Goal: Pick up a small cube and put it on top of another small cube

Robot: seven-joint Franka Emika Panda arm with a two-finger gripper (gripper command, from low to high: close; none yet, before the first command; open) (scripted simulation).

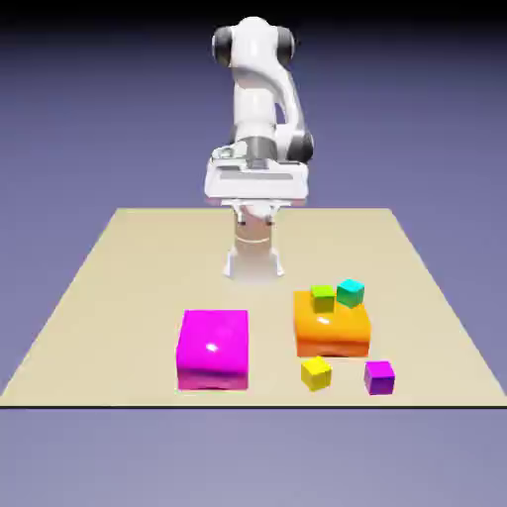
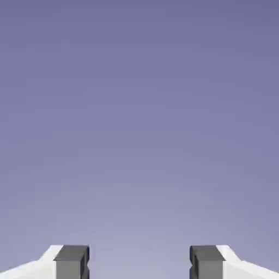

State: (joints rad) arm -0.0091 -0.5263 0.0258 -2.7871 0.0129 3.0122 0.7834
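Observation:
The small yellow cube (image 1: pixel 316 372) lies on the table near its front edge. The small purple cube (image 1: pixel 378 377) sits just to its right, a short gap apart. My gripper (image 1: pixel 254 212) hangs high over the far part of the table, well behind both cubes. In the hand view the gripper (image 2: pixel 139 262) is open: its two grey fingertips (image 2: pixel 72 261) stand wide apart with only the blue-violet backdrop between them. No cube shows in the hand view.
A big magenta block (image 1: pixel 213 349) stands left of the yellow cube. Directly behind the two small cubes is a big orange block (image 1: pixel 332 327), with a lime-green cube (image 1: pixel 323 298) and a teal cube (image 1: pixel 350 292) on top. The tan table (image 1: pixel 119 287) ends just in front of the cubes.

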